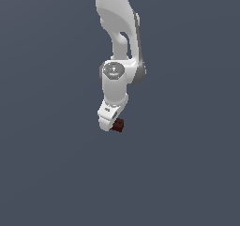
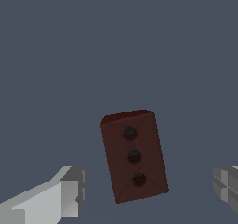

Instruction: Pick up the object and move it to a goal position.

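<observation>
The object [image 2: 135,155] is a small dark maroon block with three dark dots in a row on the face turned to the wrist camera. It lies beyond my two grey fingertips [image 2: 69,190], with a clear gap on each side, so nothing grips it. My gripper [image 2: 148,188] is open above it. In the exterior view the white arm hangs down in the middle, and the object [image 1: 118,125] peeks out just beside and below the gripper [image 1: 112,124]; the fingers themselves are hidden behind the hand there.
A plain, uniform grey-blue surface fills both views. No goal marker, other object or edge shows.
</observation>
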### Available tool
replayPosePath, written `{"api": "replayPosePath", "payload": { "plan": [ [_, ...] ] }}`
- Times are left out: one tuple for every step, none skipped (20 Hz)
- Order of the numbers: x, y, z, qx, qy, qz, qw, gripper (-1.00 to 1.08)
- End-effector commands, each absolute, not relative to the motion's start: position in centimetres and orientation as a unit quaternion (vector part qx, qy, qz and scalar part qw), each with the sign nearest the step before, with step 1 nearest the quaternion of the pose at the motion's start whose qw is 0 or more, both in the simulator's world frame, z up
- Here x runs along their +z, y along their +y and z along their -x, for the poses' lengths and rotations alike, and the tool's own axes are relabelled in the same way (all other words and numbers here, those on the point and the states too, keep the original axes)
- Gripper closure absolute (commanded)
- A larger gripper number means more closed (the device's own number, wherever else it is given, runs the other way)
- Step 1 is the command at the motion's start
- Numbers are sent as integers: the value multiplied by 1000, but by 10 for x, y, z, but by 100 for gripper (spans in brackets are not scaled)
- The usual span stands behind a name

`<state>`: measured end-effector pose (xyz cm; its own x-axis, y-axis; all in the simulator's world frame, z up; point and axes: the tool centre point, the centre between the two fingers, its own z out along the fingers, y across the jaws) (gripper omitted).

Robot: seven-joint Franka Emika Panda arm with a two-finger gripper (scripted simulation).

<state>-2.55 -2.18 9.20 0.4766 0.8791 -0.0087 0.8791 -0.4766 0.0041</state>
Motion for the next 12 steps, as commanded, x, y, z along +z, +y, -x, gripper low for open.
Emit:
{"api": "replayPosePath", "payload": {
  "plan": [
    [88,-21,27,-2,536,-844,3,-92],
    [86,-21,28,-2,543,-839,3,-92],
    [85,-21,28,-2,551,-835,2,-92],
    [84,-21,28,-1,557,-830,2,-92],
    [82,-21,29,-1,563,-826,2,-92],
    [81,-21,29,-1,569,-823,1,-92],
    [81,-21,30,-1,573,-819,1,-92],
    [80,-21,30,-1,578,-816,1,-92],
    [79,-21,30,0,581,-814,1,-92],
    [78,-21,30,0,584,-811,0,-92],
    [78,-21,31,0,587,-810,0,-92],
    [78,-21,31,0,589,-808,0,-92]
  ]
}}
